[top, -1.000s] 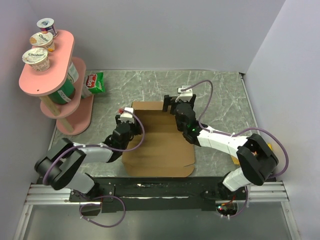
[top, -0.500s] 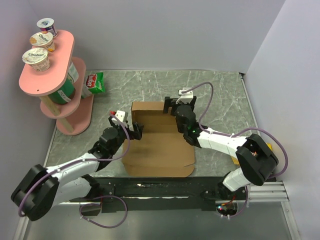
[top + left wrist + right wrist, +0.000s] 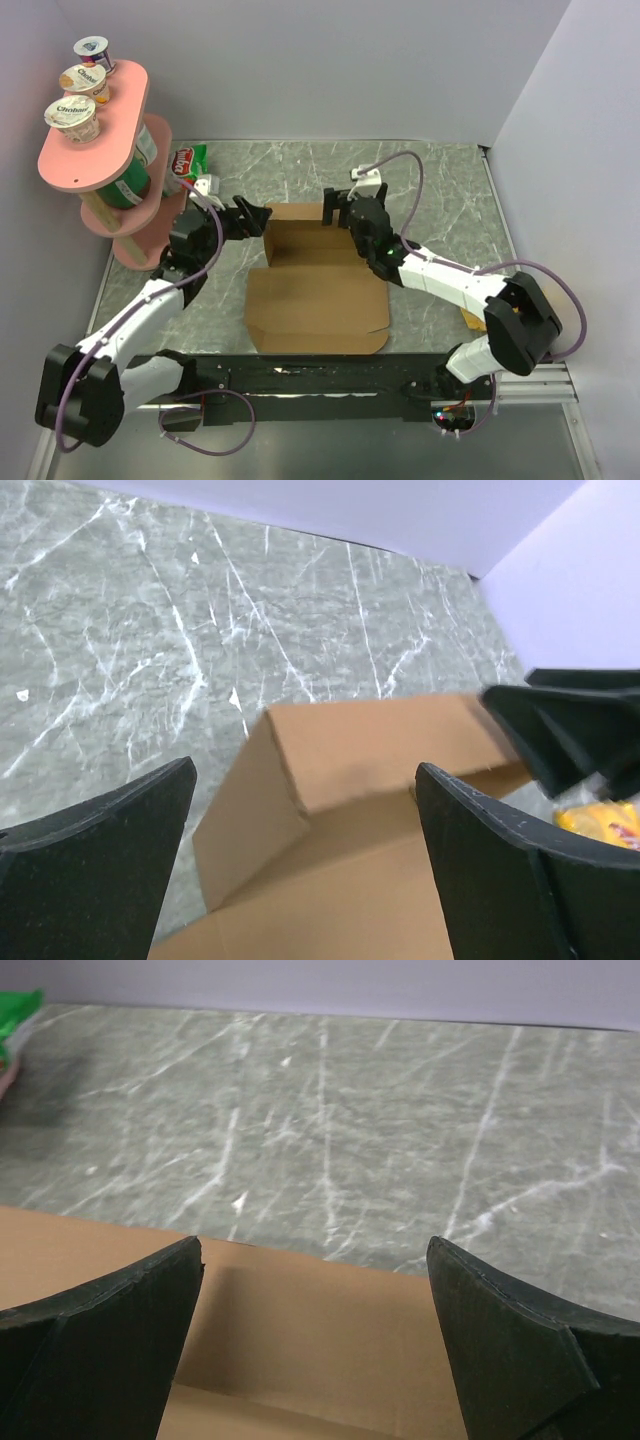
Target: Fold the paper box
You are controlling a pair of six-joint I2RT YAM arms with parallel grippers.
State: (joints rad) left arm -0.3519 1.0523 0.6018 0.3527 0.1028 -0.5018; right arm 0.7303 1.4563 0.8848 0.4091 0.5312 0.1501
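Note:
The paper box is a brown cardboard sheet lying in the middle of the table, with its far flap raised. My left gripper hovers open just off the box's far left corner, holding nothing. In the left wrist view the left gripper frames the folded corner of the box. My right gripper stands open above the far flap's right end. In the right wrist view the right gripper has the flap below its tips, apart from it.
A pink three-tier shelf with yogurt cups stands at the far left. A green snack bag lies beside it. A yellow packet lies under the right arm, at the box's right. A wall runs along the table's right edge.
My left gripper opened, let go of the box's left side and swung away to the far left corner. The right gripper stayed about where it was, still open.

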